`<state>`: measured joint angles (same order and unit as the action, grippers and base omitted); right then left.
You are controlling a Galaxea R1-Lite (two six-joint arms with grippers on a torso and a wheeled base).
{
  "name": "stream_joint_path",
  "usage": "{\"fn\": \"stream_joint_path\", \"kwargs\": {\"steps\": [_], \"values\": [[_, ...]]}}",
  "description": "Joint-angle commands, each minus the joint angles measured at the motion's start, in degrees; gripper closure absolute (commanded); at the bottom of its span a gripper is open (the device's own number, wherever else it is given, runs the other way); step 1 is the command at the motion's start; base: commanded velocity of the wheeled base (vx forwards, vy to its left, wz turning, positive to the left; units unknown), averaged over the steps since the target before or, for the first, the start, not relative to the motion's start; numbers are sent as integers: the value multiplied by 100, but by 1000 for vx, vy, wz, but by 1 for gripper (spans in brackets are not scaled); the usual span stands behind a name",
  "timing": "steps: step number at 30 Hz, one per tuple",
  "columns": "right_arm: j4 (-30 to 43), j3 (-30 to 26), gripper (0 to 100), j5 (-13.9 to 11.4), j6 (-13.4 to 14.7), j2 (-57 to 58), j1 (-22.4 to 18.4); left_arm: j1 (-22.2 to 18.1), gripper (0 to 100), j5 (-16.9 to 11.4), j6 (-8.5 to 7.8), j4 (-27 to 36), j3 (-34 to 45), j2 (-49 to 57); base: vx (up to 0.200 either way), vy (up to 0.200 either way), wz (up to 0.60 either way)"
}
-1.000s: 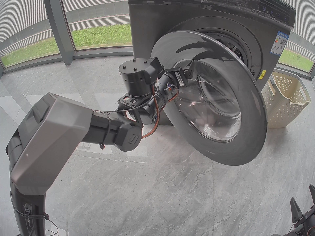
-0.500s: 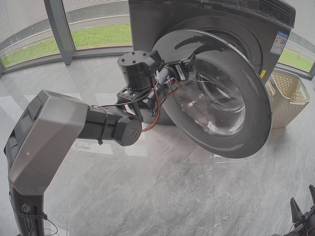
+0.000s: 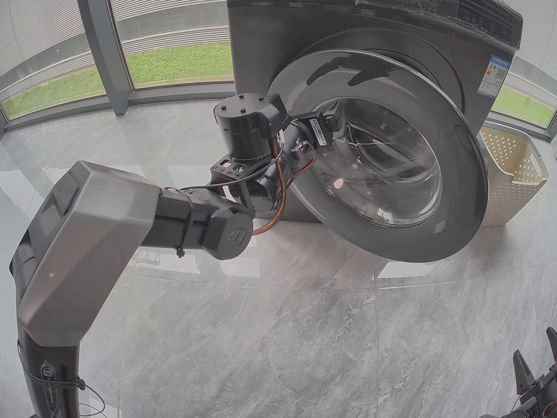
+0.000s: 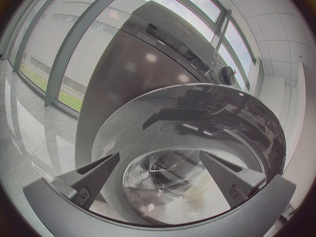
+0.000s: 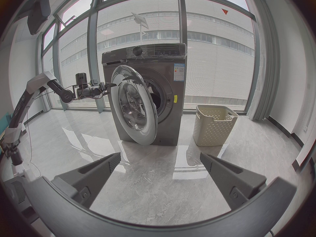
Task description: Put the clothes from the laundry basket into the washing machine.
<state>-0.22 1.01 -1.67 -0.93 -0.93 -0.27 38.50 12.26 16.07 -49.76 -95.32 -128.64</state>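
fingers point(image 4: 98, 168) of my left gripper point(image 4: 159, 156) are spread wide with nothing between them. they point at the outer face of the washing machine's point(image 3: 278, 36) round door point(image 3: 452, 164), and in my left wrist view the grey rim and glass bowl of that door point(image 4: 138, 116) sit between their ribbed tips. from the head, my left gripper point(image 3: 333, 117) is at the door's edge on the side away from the laundry basket point(image 3: 510, 175); whether it touches the door i cannot tell. the door stands partly swung out from the machine's front.

my right gripper point(image 5: 159, 157) is also open and empty. it hangs low over the grey marbled floor point(image 5: 148, 181), well apart from the machine point(image 5: 164, 69) and facing its front, and it shows at the head view's lower corner point(image 3: 536, 373).

the cream perforated basket point(image 5: 214, 125) stands on the floor just beside the machine, on the side away from my left arm. i cannot tell whether clothes lie in it.

on writing: a blue and white label point(image 3: 493, 76) is stuck high on the machine's front toward the basket side, its print too small to read. a small yellow sticker point(image 3: 463, 132) sits below it beside the door opening. a white printed tag point(image 3: 318, 132) runs along my left wrist. the control panel point(image 3: 481, 21) across the machine's top shows faint marks.
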Motion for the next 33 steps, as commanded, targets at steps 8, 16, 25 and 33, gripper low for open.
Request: {"fn": "stream_joint_path", "kwargs": {"steps": [8,16,25,33], "values": [[-4,-101,0,0,-4,66,0,501,0,-260,-183,-42,4522,3169,0,0,0],[-4,-101,0,0,-4,66,0,562,0,-804,-842,-60,7554,5744,0,0,0],[-4,-101,0,0,-4,66,0,-501,0,-831,-912,256,9242,7845,0,0,0],[-4,-101,0,0,-4,66,0,-2030,0,-1042,-1000,1874,9532,9954,0,0,0]]}}
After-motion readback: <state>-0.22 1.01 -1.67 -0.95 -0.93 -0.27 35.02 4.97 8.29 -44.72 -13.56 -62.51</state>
